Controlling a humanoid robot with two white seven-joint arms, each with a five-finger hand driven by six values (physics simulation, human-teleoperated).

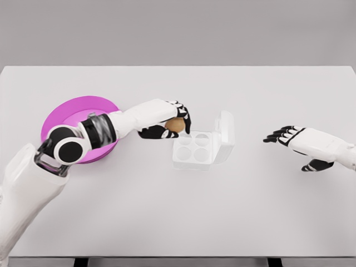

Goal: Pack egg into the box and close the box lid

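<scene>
White table [167, 222]: the left hand [167, 119] cradles the egg [176, 125] just beside the open box [201, 146]. Smooth, brittle (likely light), it needs gentle fingertip pressure round its middle. The right hand [300, 142] rests spread.

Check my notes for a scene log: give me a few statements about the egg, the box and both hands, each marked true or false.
1. The left hand holds the egg. True.
2. The egg box has its lid closed. False: the lid stands open on the box's right side.
3. The right hand grips the box lid. False: it hovers open over the table, apart from the box.
4. The four cups visible in the box are empty. True.
5. The pink plate lies right of the box. False: it lies to the left, partly behind the left arm.
</scene>
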